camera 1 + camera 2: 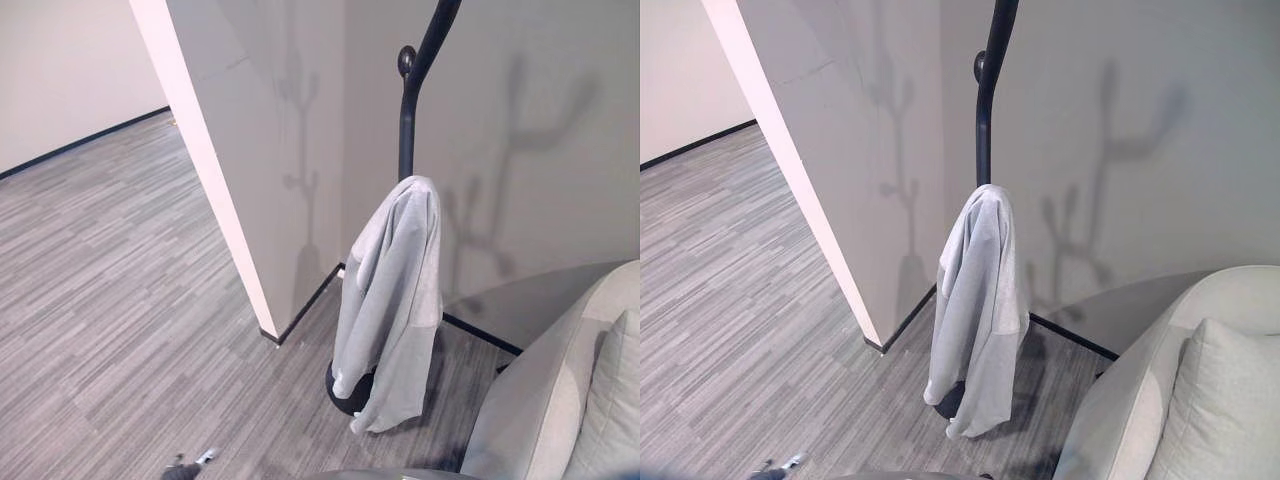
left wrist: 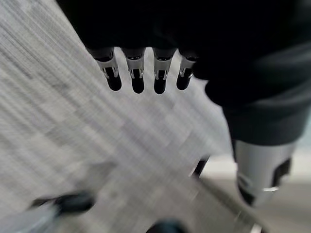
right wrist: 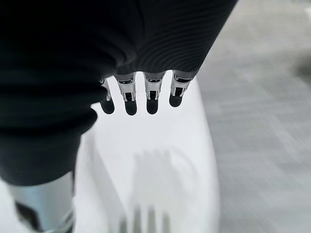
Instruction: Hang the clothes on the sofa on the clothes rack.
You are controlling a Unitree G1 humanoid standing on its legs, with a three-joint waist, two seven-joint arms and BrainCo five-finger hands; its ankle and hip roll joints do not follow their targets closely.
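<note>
A light grey sweatshirt (image 1: 392, 300) hangs from a lower hook of the black clothes rack (image 1: 407, 110), draping down to the rack's round base; it also shows in the right eye view as the sweatshirt (image 1: 980, 310) on the rack (image 1: 985, 110). The pale sofa (image 1: 560, 390) stands at the lower right with a cushion (image 1: 1225, 400) on it. My left hand (image 2: 146, 73) hangs over the striped floor with straight fingers and holds nothing. My right hand (image 3: 141, 92) hovers above the sofa's white arm (image 3: 160, 160), fingers straight and empty.
A white wall corner (image 1: 215, 180) juts out left of the rack. Grey striped carpet floor (image 1: 110, 290) opens wide to the left. A black skirting (image 1: 480, 335) runs along the wall behind the rack and sofa.
</note>
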